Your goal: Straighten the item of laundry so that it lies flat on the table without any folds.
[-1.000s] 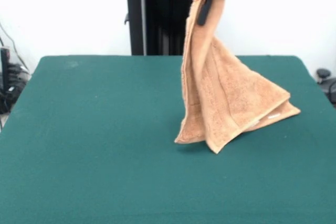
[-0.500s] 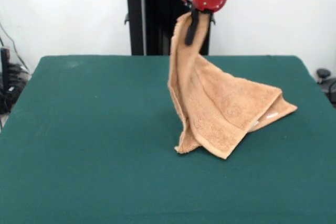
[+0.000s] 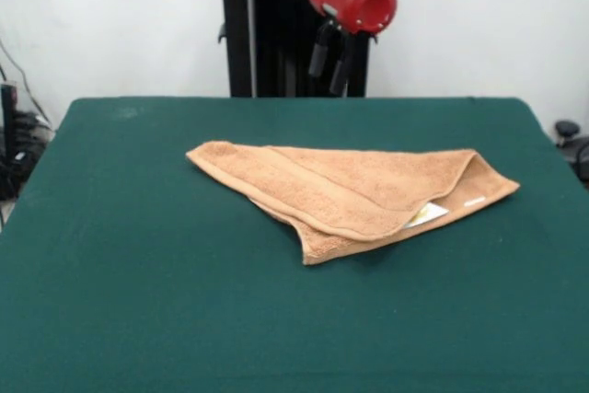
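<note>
The tan terry towel (image 3: 354,195) lies on the dark green table (image 3: 138,273), right of centre. It is folded over itself in a rough triangle, with an upper layer overlapping a lower one along the near edge. A small white label (image 3: 425,215) peeks out near its right end. My gripper (image 3: 329,69) hangs above the table's far side, above the towel and clear of it. It is open, two dark fingers (image 3: 319,51) apart with nothing between them.
The black pedestal (image 3: 267,34) stands behind the table's far edge. Cables and dark equipment (image 3: 14,149) sit off the left side. A dark object (image 3: 571,140) sits off the right side.
The gripper let go of the towel's corner and opened. The towel dropped from hanging upright to lying folded on the table, spreading out to the left.
</note>
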